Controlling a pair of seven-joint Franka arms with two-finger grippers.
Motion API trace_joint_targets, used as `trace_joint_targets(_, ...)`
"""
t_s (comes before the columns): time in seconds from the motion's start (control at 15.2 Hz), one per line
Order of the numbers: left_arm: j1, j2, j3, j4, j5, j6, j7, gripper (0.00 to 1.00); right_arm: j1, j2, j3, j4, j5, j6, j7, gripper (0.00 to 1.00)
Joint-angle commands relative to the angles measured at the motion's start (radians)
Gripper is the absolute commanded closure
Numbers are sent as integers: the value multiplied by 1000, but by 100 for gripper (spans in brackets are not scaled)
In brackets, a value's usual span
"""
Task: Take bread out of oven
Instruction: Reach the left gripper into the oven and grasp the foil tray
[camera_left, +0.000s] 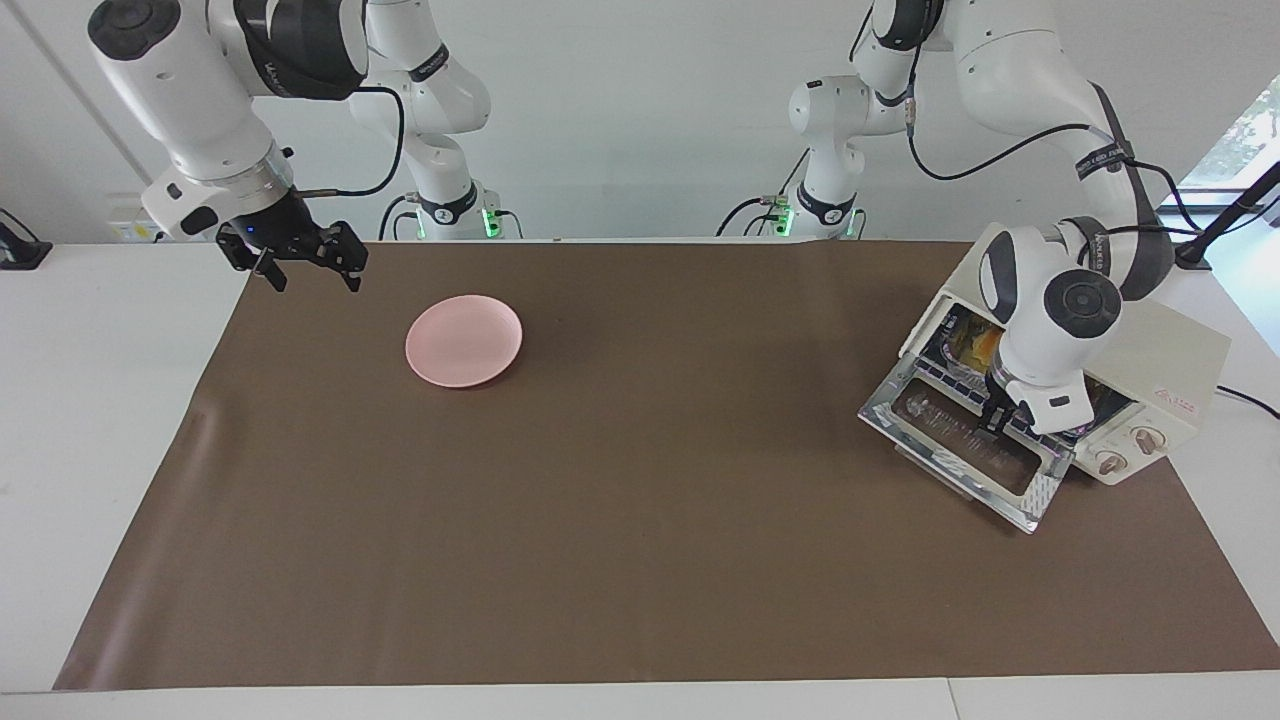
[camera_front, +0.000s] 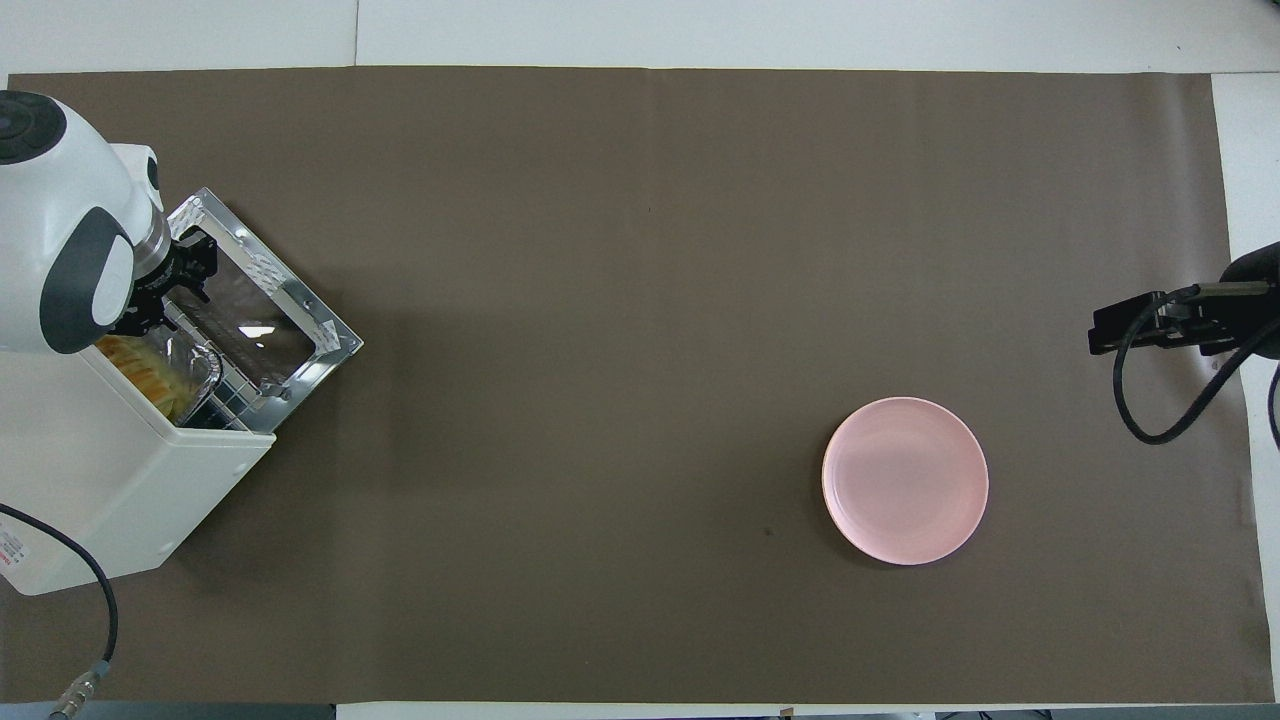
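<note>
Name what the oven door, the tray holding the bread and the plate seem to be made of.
Oven door: glass in shiny metal frame, mirror glints.
Tray: probably foil, crinkled and silvery.
Plate: smooth matte pink, perhaps plastic or ceramic.
</note>
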Motion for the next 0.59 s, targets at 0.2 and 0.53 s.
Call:
trace_joint_targets(0.2, 31, -49, -7, -60, 23, 24, 44, 100, -8, -15, 9, -10, -14, -4, -16, 0)
trace_joint_targets(0.53, -79, -6, -11, 61, -22, 32, 45, 100, -10, -15, 9, -12, -14, -4, -16, 0)
